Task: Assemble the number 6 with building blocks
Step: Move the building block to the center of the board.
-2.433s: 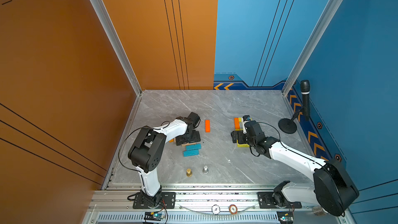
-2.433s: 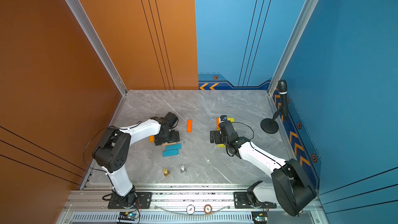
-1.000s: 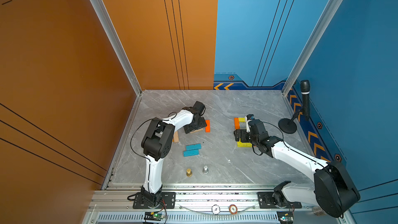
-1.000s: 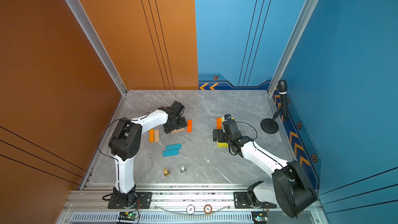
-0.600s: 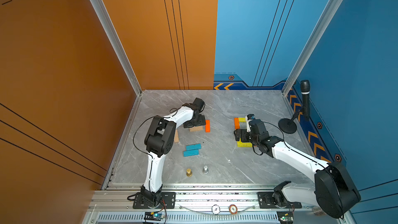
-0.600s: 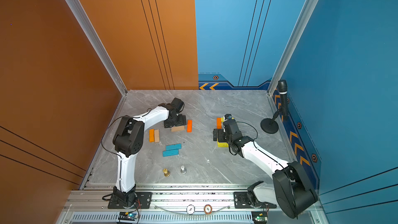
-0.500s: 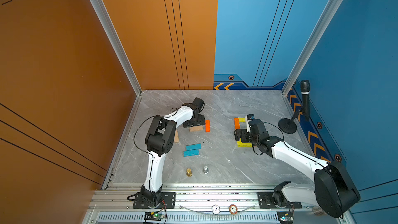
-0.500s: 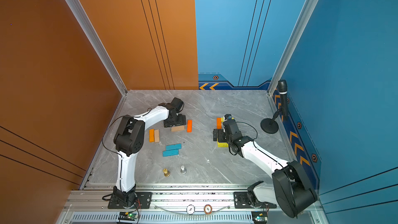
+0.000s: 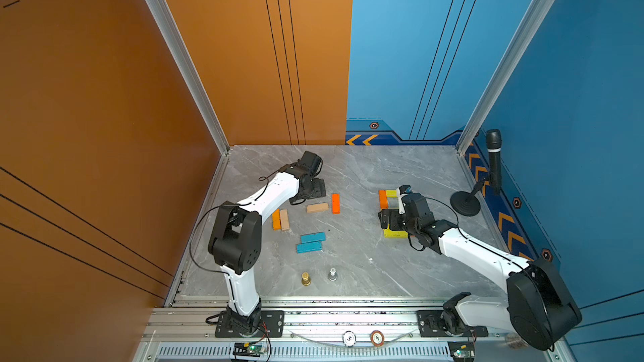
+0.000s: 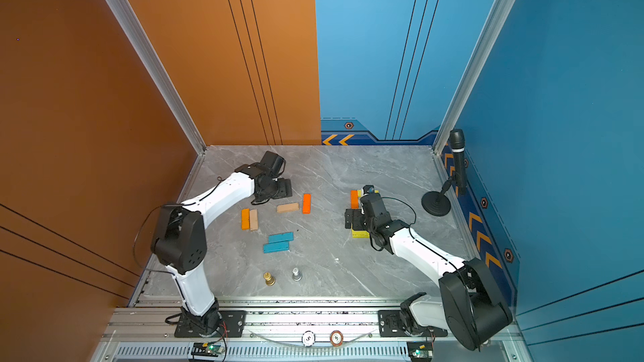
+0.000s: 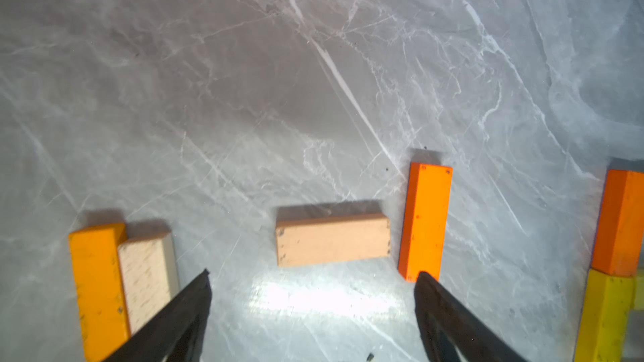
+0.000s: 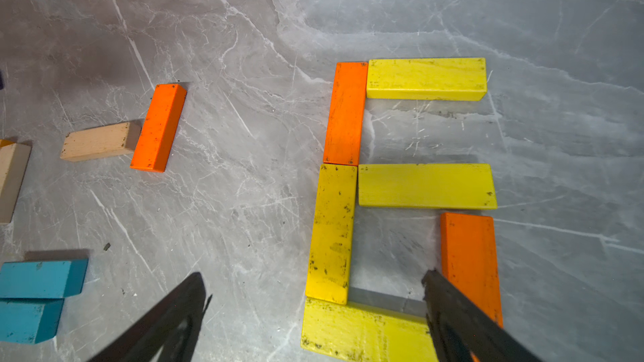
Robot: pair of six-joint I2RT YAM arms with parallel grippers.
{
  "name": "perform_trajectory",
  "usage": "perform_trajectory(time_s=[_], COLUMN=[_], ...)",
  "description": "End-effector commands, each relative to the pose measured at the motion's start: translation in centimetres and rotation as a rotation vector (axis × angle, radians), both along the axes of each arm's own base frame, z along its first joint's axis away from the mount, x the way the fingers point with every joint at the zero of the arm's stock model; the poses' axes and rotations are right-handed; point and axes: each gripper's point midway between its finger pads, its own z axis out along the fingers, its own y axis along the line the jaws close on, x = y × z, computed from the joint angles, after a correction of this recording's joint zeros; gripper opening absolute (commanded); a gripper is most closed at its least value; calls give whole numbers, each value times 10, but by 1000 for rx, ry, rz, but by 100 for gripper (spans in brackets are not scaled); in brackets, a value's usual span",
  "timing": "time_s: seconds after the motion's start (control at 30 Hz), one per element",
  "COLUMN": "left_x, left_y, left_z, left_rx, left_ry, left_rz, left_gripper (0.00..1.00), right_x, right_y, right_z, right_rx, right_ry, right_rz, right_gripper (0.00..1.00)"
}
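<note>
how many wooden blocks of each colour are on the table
orange flat rectangular wooden blocks: 4
yellow flat rectangular wooden blocks: 4
teal-blue flat rectangular wooden blocks: 2
plain tan flat rectangular wooden blocks: 2
total: 12

R arm [image 9: 467, 247] hides most placed blocks [image 9: 382, 199] (both top views).
</note>
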Motion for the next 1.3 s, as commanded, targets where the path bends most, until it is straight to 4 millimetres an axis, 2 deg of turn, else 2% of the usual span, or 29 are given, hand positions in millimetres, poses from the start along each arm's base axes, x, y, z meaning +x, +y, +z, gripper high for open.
perform_trajectory(time_s=[0.0,0.2,0.23,0.43,1.0,1.27], left_x=[-37,-77,-82,-97,-87,-68], left_y=[7,6,6,1,-24,-29], left_z=[-17,-26,-29,-48,-73,-83], left_rx=[62,104,110,122,74,84], left_ry=[66,89,95,152,206,218], left_rz=[-12,-74,-83,-123,-181,-183], left_gripper=[89,88,83,79,68,66], right_x=[-4,-4,-4,-4,-4,-3], right_y=[-3,-1,0,-4,-4,-3], right_z=[-2,-6,-5,-1,-2,-4], right_rx=[9,13,14,6,10,8], right_ry=[14,26,24,2,-4,3], right_rz=[-10,-4,-3,-12,-13,-11], right_gripper=[97,95,95,95,94,94])
